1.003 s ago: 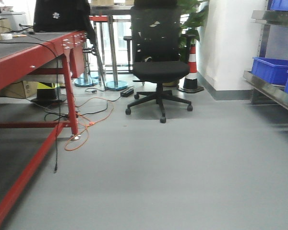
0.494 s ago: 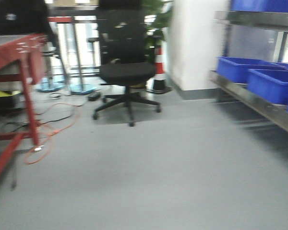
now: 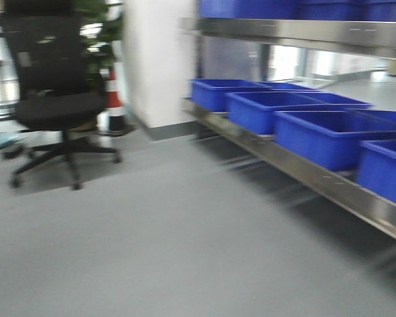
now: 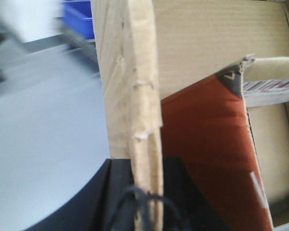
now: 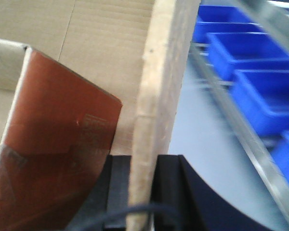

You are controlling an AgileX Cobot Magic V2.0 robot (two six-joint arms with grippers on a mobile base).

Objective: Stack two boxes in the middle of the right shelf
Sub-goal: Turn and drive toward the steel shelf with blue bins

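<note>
My left gripper (image 4: 144, 166) is shut on the upright side wall of a large brown cardboard box (image 4: 139, 72). My right gripper (image 5: 143, 161) is shut on the opposite wall of the same box (image 5: 161, 72). Inside the large box lies a smaller red-brown box (image 4: 207, 144), which also shows in the right wrist view (image 5: 58, 125). The stainless-steel shelf (image 3: 303, 173) runs along the right of the front view, with an upper level (image 3: 297, 30) above it. Its rim also shows in the right wrist view (image 5: 231, 120). Neither gripper nor box shows in the front view.
Several blue plastic bins (image 3: 317, 132) stand in a row on the lower shelf level. A black office chair (image 3: 53, 99) stands at the left, a striped traffic cone (image 3: 112, 99) beside a white pillar (image 3: 158, 59). Grey floor (image 3: 152, 231) lies ahead.
The front view has swung to the right. The red-framed table has left the view, the chair has slid to the left, and the steel shelf with blue bins now fills the right side.
</note>
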